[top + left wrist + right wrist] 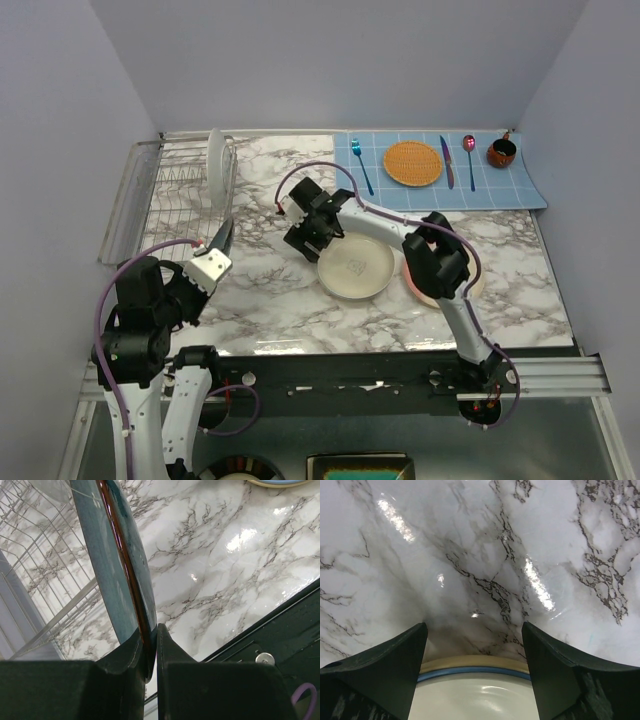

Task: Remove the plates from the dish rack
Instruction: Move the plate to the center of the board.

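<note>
Left gripper (149, 634) pinched the teal plate (107, 565) beside the dish rack (150, 200), right gripper (474, 626) was open. Next imo: lay it flat.

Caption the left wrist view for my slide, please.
Left pincer clamps the red-rimmed teal plate edge-on, wire dish rack to one side, marble table to the other.
</note>
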{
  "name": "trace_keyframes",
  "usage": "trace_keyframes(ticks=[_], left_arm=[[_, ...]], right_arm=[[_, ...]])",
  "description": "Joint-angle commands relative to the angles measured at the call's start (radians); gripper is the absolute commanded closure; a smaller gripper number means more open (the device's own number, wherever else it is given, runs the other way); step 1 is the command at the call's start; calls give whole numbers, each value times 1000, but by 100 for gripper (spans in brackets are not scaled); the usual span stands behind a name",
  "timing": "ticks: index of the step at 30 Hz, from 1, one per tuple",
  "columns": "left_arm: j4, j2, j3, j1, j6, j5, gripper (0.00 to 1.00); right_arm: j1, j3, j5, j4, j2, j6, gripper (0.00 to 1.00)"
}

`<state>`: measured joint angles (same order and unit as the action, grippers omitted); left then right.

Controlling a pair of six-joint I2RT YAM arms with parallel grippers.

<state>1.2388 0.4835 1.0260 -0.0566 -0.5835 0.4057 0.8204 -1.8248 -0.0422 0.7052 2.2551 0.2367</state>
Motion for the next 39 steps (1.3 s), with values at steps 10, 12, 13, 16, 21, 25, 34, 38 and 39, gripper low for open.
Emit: trace_keyframes(ticks=[10,12,13,16,21,25,34,38,39], left_arm=[[-101,-23,51,0,-24,53,100],[-101,-17,55,0,-24,56,100],[-99,-17,62,1,-24,58,100],[-96,-10,71,0,-26,71,100],[-75,-2,85,0,-36,96,100],[-55,0,112,0,-50,133,100],[16,0,169,0,-88,191,100],[39,-13,171,-3,-111,206,100],[47,-23,167,-5,-121,214,100]], right_arm=[[10,153,34,-13,-92,23,15],[8,176,34,-15,-104,24,15],[8,186,36,-24,-109,23,15],[8,222,36,-33,-132,24,15],[10,257,36,-42,-158,24,15],[8,242,36,-42,-164,21,15],[6,188,105,-61,-170,-2,15],[-30,176,149,-93,-195,-56,15],[-41,168,154,-96,-198,-68,15]])
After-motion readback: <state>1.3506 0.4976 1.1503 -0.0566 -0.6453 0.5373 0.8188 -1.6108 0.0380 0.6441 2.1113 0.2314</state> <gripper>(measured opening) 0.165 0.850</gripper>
